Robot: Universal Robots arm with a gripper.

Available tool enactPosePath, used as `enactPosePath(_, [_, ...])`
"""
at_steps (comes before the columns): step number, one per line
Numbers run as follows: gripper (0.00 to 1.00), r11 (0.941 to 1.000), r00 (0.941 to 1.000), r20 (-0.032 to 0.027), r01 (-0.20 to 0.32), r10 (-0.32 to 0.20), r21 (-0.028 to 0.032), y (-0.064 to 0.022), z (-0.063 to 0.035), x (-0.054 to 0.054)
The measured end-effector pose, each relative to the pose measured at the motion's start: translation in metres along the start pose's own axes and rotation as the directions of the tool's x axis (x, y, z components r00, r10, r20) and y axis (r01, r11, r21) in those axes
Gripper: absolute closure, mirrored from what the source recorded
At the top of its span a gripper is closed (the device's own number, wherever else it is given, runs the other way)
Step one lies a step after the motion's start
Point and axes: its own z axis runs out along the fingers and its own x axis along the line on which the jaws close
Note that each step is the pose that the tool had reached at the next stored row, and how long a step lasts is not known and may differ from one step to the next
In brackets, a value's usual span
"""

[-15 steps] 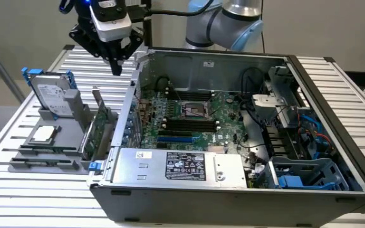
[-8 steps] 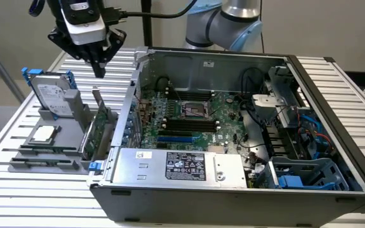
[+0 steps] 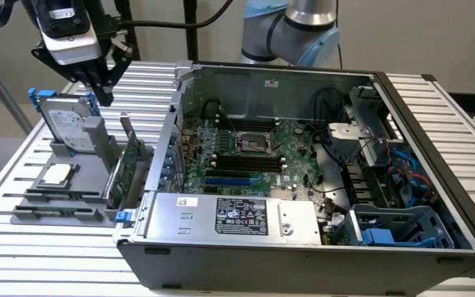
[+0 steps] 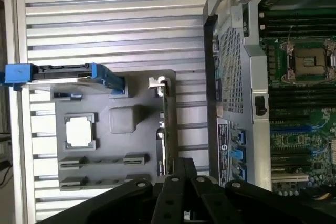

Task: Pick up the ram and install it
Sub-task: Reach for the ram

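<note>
the hand (image 3: 101, 93) hangs high above the near right part of a grey holder tray (image 3: 35, 218) that sits on the slatted metal table (image 3: 56, 260), on the exterior view's left. its black fingers (image 3: 91, 77) point down and look pressed together, tapering to a tip with nothing pinched between them. the tip hovers well to the near right of a silver hard drive with blue rails (image 3: 64, 124), which stands upright in the tray's far slot, and is not touching it.

the ram (image 3: 56, 194) appears as a thin green strip set on edge in a low grey cradle at the near end of the tray. it is hard to make out clearly. it lies lower than the hand and well apart from it, to its left, with the upright hard drive and a square processor chip (image 3: 59, 174) lying flat beyond the ram. a green expansion card (image 3: 130, 167) stands upright on the tray's right side, just beside the computer case (image 3: 435, 185).

the case lies open on the table to the right of the tray. inside, the green motherboard (image 3: 295, 154) faces up, with its row of black memory slots (image 3: 246, 162) just near of the bare processor socket (image 3: 250, 143). a grey power supply (image 3: 237, 216) fills the near left corner of the case.
</note>
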Motion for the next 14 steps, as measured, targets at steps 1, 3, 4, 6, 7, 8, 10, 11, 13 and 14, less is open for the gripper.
enactPosePath(1, [1.00, 1.0000, 1.0000, 0.0000, 0.000, 0.000, 0.0001, -0.0016, 0.0002, 0.004])
enactPosePath(3, [1.00, 1.0000, 1.0000, 0.0000, 0.000, 0.000, 0.0003, -0.0046, 0.0007, 0.012])
enactPosePath(4, [1.00, 1.0000, 1.0000, 0.0000, 0.000, 0.000, 0.0004, -0.0061, 0.0009, 0.015])
enactPosePath(6, [1.00, 1.0000, 1.0000, 0.0000, 0.000, 0.000, 0.0006, -0.0092, 0.0014, 0.023])
enactPosePath(7, [1.00, 1.0000, 1.0000, 0.0000, 0.000, 0.000, 0.0008, -0.0105, 0.0017, 0.026])
enactPosePath(8, [1.00, 1.0000, 1.0000, 0.0000, 0.000, 0.000, 0.0010, -0.0121, 0.0021, 0.030])
enactPosePath(10, [1.00, 1.0000, 1.0000, -0.0003, 0.000, 0.000, 0.0015, -0.0149, 0.0028, 0.037])
enactPosePath(11, [1.00, 1.0000, 1.0000, -0.0004, 0.000, 0.000, 0.0017, -0.0163, 0.0033, 0.040])
enactPosePath(13, [1.00, 1.0000, 1.0000, -0.0009, 0.000, 0.000, 0.0020, -0.0191, 0.0042, 0.047])
enactPosePath(14, [1.00, 1.0000, 1.0000, -0.0013, 0.000, 0.000, 0.0023, -0.0205, 0.0047, 0.050])
